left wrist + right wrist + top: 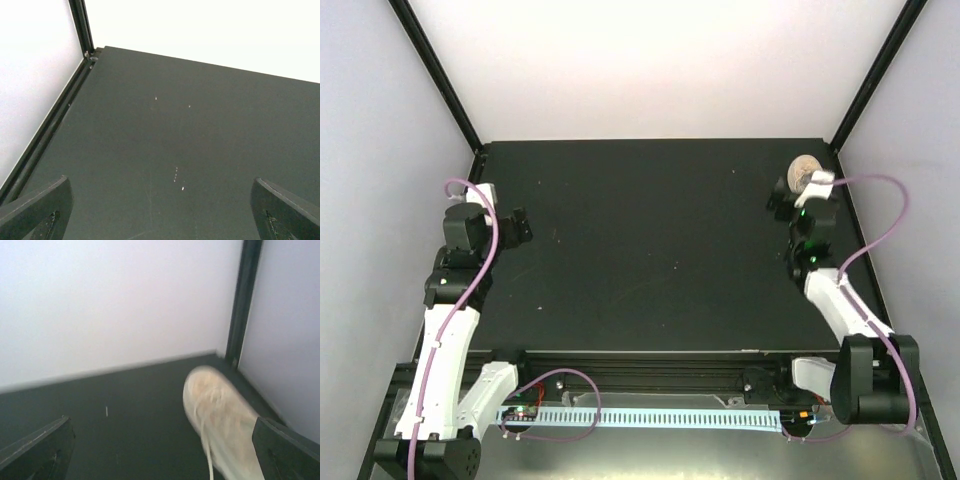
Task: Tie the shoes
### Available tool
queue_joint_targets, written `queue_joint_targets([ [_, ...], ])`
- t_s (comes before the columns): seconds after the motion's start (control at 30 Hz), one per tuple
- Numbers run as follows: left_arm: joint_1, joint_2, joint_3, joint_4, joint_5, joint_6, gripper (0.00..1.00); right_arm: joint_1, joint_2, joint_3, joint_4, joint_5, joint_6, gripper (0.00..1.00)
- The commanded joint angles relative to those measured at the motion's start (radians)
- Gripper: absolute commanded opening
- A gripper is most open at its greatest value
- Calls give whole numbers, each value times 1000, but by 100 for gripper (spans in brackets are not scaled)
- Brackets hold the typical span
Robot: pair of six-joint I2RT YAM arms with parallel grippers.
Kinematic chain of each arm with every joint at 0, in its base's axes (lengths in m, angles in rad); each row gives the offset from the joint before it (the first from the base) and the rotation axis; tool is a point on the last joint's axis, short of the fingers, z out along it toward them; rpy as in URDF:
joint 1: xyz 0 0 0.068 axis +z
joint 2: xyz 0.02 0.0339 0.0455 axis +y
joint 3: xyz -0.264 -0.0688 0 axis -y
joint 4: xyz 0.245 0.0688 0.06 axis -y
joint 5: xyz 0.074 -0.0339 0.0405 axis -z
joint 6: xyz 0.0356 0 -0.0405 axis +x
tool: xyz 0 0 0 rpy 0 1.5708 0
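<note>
Black counter (650, 260) all around. The left end effector (516, 228) sits at 9 o'clock, jaws spread wide, arm bent up along the left edge. The pink-beige shoe (803, 172) is at about 1 o'clock, tucked into the far right corner by the walls (920, 150). The right end effector (788, 203) is just beside it, also wide open. In its wrist view the shoe's blurry, at 4 o'clock by the right finger, and I can't tell if they touch. That arm is stretched forward.

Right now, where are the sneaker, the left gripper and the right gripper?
sneaker (220, 424): right wrist view, laced upper.
left gripper (160, 179): left wrist view, midway between open fingertips.
right gripper (161, 418): right wrist view, midway between open fingertips.
</note>
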Motion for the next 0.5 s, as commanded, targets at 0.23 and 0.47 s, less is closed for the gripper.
queue_joint_targets([
  [0.23,-4,18,-106,156,-50,56,99,-24,192,655,-753,210,143,100],
  [0.47,-4,31,-106,134,-54,89,99,-76,574,985,-1036,174,161,100],
])
